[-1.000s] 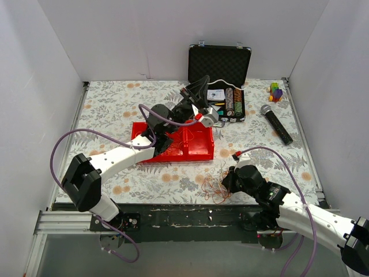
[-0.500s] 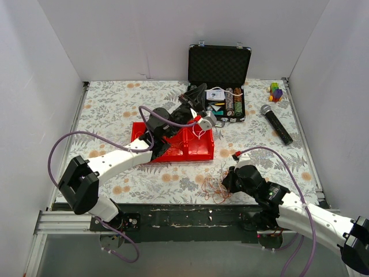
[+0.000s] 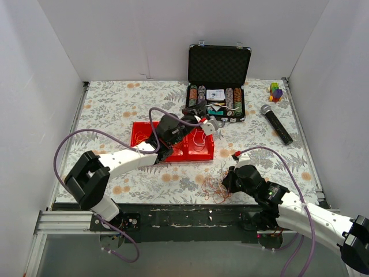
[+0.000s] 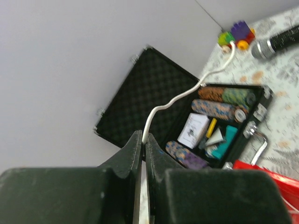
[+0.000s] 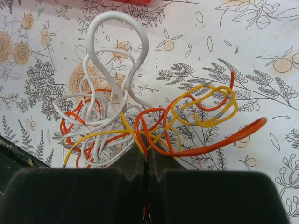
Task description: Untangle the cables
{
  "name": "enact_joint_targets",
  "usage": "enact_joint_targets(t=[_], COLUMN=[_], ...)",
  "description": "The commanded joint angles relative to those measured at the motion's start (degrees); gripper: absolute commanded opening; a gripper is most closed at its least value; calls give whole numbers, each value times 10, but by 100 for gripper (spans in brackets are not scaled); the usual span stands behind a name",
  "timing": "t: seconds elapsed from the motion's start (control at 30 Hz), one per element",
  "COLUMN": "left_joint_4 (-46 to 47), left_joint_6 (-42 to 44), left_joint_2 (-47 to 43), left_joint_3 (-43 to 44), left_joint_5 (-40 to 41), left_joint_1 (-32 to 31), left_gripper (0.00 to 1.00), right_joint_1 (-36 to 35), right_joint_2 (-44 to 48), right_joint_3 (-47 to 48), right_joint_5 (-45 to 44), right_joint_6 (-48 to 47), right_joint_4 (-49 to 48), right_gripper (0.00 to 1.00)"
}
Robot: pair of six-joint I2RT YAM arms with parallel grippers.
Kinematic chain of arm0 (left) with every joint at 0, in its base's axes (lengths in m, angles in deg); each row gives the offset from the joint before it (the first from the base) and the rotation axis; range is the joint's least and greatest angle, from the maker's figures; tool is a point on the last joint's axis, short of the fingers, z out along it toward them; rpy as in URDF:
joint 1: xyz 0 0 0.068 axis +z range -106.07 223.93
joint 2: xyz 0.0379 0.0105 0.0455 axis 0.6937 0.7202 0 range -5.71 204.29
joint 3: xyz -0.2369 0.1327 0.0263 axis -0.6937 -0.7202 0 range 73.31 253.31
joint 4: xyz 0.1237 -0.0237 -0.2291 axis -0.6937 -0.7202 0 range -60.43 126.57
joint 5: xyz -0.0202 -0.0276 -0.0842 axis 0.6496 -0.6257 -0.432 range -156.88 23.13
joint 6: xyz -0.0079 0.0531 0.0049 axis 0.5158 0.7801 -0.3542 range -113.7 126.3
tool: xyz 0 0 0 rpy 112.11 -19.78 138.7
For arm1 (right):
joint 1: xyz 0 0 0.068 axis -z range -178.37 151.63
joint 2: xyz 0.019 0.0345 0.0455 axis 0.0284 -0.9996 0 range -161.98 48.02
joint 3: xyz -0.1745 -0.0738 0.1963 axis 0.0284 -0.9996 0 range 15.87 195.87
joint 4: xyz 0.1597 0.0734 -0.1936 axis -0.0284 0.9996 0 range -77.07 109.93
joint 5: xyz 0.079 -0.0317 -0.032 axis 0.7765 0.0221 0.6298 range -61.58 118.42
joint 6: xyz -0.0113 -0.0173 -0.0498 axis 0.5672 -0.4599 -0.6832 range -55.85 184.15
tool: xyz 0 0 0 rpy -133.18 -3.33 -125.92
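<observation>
Cables (image 5: 140, 116), thin orange, yellow and white wires in one looped clump, lie on your floral-printed tabletop (image 3: 115, 104) near its front edge. Behind them stands the red plastic tray, then the open black foam-lined case (image 3: 219, 64). Your right pincer (image 5: 148, 156) is clamped tight on strands at the clump's near side. Your left pincer (image 4: 144, 140), raised by the tray's far corner, pinches a white strand (image 4: 174, 99).

Seeing a flowered tablecloth (image 3: 115, 104) covering the table, a red tray (image 3: 203, 151) lying near the middle, a black case (image 3: 219, 64) standing open at the far edge and holding rows of chips (image 3: 233, 95), a microphone (image 3: 277, 124) lying to its right, coloured blocks (image 3: 276, 91) sitting in the far right corner.
</observation>
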Motion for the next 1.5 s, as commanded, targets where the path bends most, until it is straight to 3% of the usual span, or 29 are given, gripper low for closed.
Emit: enact_joint_targets(t=[0.0, 0.2, 0.43, 0.53, 0.73, 0.87, 1.03, 1.47], left_joint_4=[-38, -27, -157, -168, -227, -220, -251, -228], left_joint_6=[-26, 72, 217, 270, 247, 255, 207, 256], left_joint_2=[32, 38, 32, 40, 45, 12, -23, -84], left_joint_3=[-24, -109, -123, -116, -68, -88, -93, -160], left_joint_5=[53, 60, -27, -37, -18, -16, 0, -17], left_joint_1=[-1, 0, 4, 3, 14, 34, 51, 70], left_gripper=[0, 0, 0, 0, 0, 0, 0, 0], right_joint_1=[2, 2, 2, 2, 2, 2, 2, 1], right_joint_2=[5, 15, 9, 5, 8, 5, -1, -15], right_joint_3=[2, 0, 0, 2, 1, 1, 2, 4], right_joint_5=[-15, -21, -19, -18, -21, -20, -17, -13], right_joint_6=[3, 5, 4, 4, 5, 4, 5, 7], right_joint_4=[-23, -15, -20, -19, -15, -17, -20, -27], right_gripper=[1, 1, 1, 1, 1, 1, 1, 1])
